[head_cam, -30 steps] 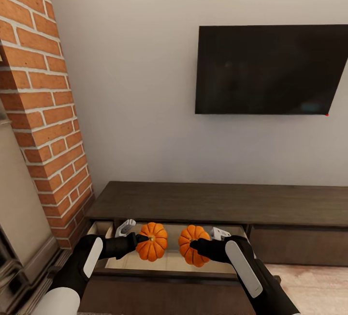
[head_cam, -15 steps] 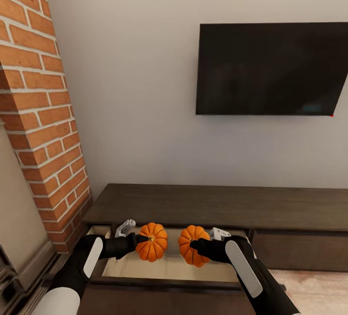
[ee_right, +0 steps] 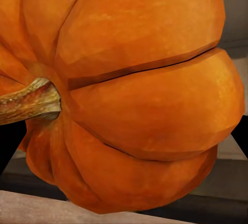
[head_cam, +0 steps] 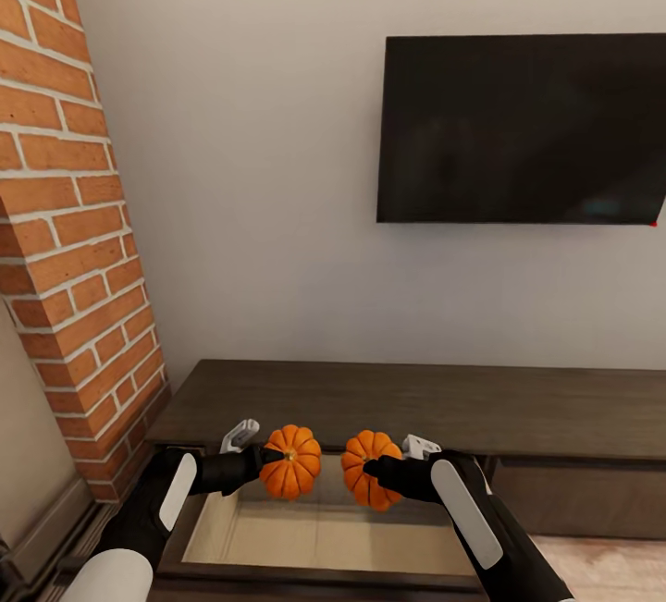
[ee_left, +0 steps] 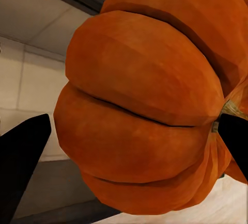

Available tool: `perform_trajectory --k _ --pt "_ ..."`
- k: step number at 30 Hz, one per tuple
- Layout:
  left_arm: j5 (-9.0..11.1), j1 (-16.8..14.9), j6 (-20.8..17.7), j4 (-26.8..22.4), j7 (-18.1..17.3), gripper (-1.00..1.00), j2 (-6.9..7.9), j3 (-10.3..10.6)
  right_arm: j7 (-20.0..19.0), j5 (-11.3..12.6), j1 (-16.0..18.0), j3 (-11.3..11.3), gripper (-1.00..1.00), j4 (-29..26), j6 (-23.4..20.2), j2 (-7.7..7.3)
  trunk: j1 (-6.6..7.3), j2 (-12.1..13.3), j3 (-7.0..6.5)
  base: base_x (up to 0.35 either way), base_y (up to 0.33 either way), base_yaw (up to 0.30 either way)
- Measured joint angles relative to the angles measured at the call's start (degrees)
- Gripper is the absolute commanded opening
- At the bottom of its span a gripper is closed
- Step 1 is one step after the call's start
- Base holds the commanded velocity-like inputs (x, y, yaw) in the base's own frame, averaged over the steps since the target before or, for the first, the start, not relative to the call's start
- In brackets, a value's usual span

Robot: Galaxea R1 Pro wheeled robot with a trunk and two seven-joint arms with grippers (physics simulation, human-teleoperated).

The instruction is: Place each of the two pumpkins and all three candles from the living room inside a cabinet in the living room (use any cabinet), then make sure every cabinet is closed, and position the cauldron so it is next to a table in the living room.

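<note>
Two pumpkins up in the air right now, one per arm. The left gripper (head_cam: 268, 463) has its jaws pinching the left pumpkin (head_cam: 291, 461), and the right gripper (head_cam: 375, 473) is doing the same with the right pumpkin (head_cam: 370, 469). They hang side by side with a small gap between them, not touching, both over the back half of the open drawer (head_cam: 324, 537) of the cabinet (head_cam: 416, 403). That drawer is the one at the cabinet's left end, pulled out toward the robot, and you can see its light wood floor below the pumpkins.

From the left wrist camera the left pumpkin (ee_left: 150, 110) is huge in view, with a dark fingertip (ee_left: 20, 157) on one side and another by the stem. Right wrist camera is the same deal: the right pumpkin (ee_right: 134, 95) with its tan stem (ee_right: 28, 102) sticking out sideways.

Cabinet top is dark brown and bare along the wall. A black TV (head_cam: 523, 129) hangs on the pale wall above the cabinet's right part, and a brick column (head_cam: 74, 241) stands just off its left end. A strip of light wood floor (head_cam: 601, 565) shows at the cabinet's right front.
</note>
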State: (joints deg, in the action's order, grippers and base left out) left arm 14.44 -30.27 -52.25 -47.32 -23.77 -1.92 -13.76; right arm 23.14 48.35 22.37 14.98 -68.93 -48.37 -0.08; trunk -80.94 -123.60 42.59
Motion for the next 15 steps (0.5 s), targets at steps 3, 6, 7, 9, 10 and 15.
perform_trajectory --k 3,6,7,9,10,15 --pt "0.06 0.00 -0.03 -0.01 0.00 -1.00 -0.02 0.03 0.00 0.00 0.00 0.00 -1.00 0.06 0.01 0.00 0.00 0.00 0.00 0.010 -0.001 0.000" --pt "0.15 0.00 -0.06 -0.02 0.00 -1.00 0.02 0.05 0.00 0.01 -0.01 0.00 -1.00 0.19 -0.03 0.00 -0.22 -0.39 0.18 0.003 0.000 0.000" --pt "-0.02 0.00 -0.02 -0.01 0.01 -1.00 0.04 0.06 0.00 -0.03 -0.01 0.00 -1.00 0.22 -0.04 0.00 -0.44 -0.79 0.36 0.000 0.000 0.000" --pt "0.00 0.00 -0.02 -0.01 0.00 -1.00 0.03 0.08 0.00 0.00 -0.01 0.00 -1.00 0.25 -0.03 0.00 -0.88 -1.59 0.72 0.000 0.000 0.000" --pt "0.04 0.00 -0.05 -0.01 0.00 -1.00 0.01 0.08 0.00 0.01 -0.01 0.00 -1.00 0.26 -0.03 0.00 -1.10 -1.99 0.90 0.000 0.000 0.000" --pt "0.10 0.00 -0.17 -0.01 0.07 -1.00 -0.02 0.15 0.03 0.18 -0.01 0.01 -1.00 0.34 -0.08 0.03 -2.20 -4.00 1.79 0.000 0.000 0.000"
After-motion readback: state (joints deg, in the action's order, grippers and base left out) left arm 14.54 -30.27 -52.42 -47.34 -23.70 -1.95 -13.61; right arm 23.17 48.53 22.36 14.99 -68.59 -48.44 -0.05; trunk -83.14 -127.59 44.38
